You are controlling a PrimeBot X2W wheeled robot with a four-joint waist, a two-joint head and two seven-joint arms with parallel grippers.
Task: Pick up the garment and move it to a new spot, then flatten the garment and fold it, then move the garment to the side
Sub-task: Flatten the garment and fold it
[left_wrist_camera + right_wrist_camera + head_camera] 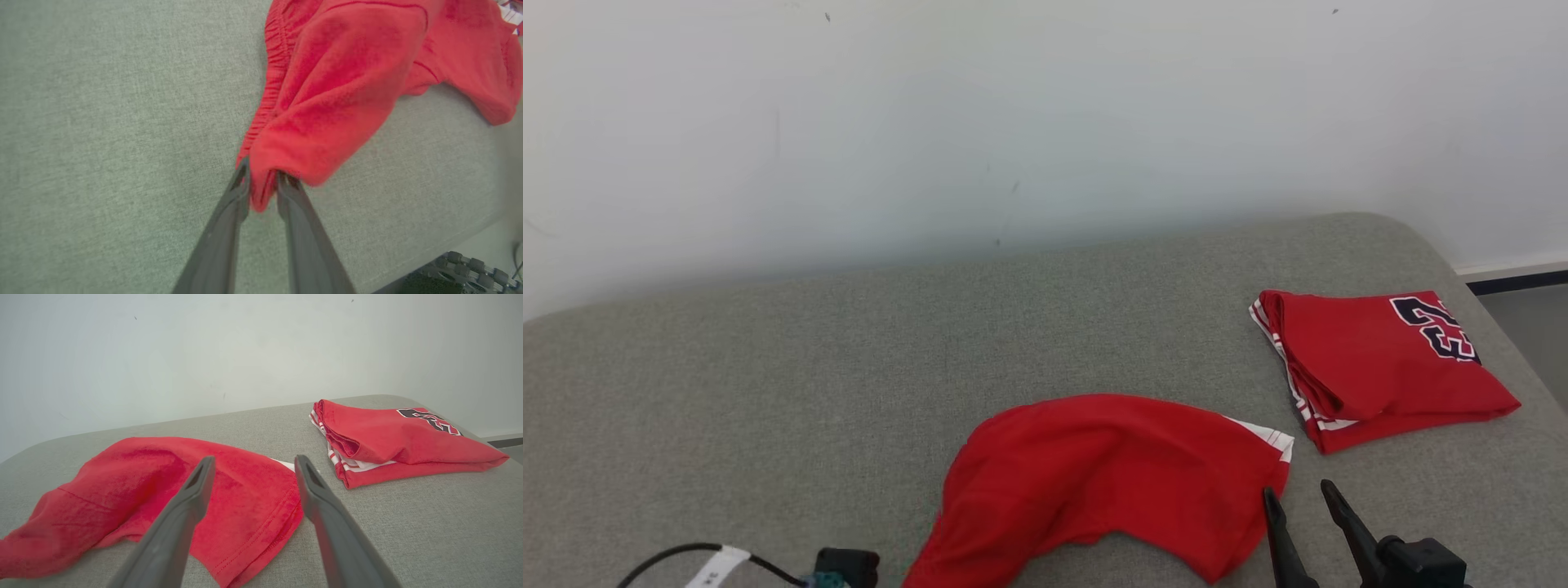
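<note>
Garment (1094, 474) crumpled on grey surface (768, 367); left hand (262, 181) pinching its edge; right hand (1297, 488) fingers apart.

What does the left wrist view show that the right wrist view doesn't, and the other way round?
Left wrist view: the left gripper pinched shut on a bunched end of the loose red garment, beside its gathered waistband.
Right wrist view: the right gripper open, pointing at the garment's hemmed end, a folded red shirt with dark lettering further back, and the white wall.
Both: the same garment, lying unfolded on the grey cushion.
</note>
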